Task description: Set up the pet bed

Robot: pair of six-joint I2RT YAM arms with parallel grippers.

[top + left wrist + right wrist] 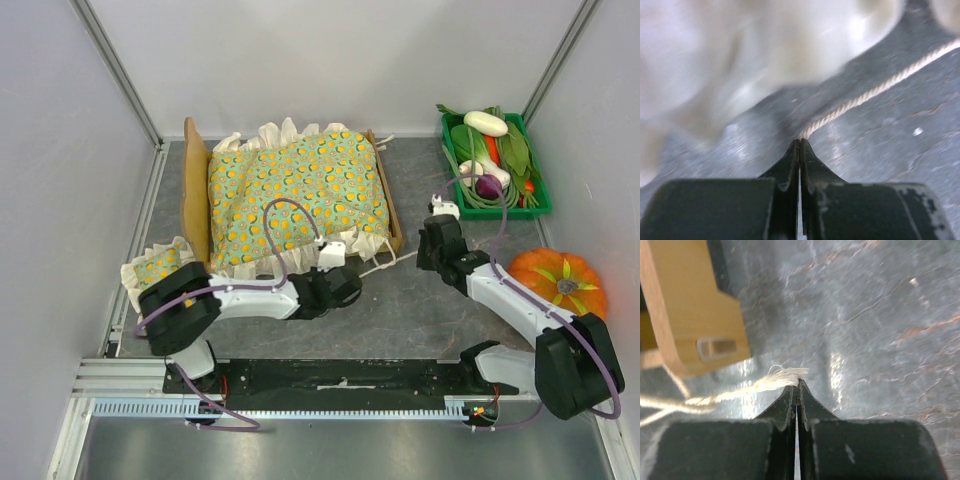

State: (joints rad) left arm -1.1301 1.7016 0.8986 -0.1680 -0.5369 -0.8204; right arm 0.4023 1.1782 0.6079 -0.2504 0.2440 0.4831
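Observation:
The pet bed (391, 205) is a light-wood frame with a taller headboard (194, 190) at its left end. A green orange-dotted frilled cushion (295, 195) fills it and hides the base. A thin cream cord (385, 263) trails from the bed's near right corner. My left gripper (358, 275) is shut on this cord (865, 94) beside the cushion's white frill (740, 55). My right gripper (422, 255) is shut on a frayed cord end (780, 377), just right of the frame's wooden corner (695, 315).
A small matching pillow (158, 266) lies at the near left, beside the left arm. A green crate of vegetables (492, 160) stands at the back right. An orange pumpkin (558, 282) sits by the right arm. Grey walls close in on three sides.

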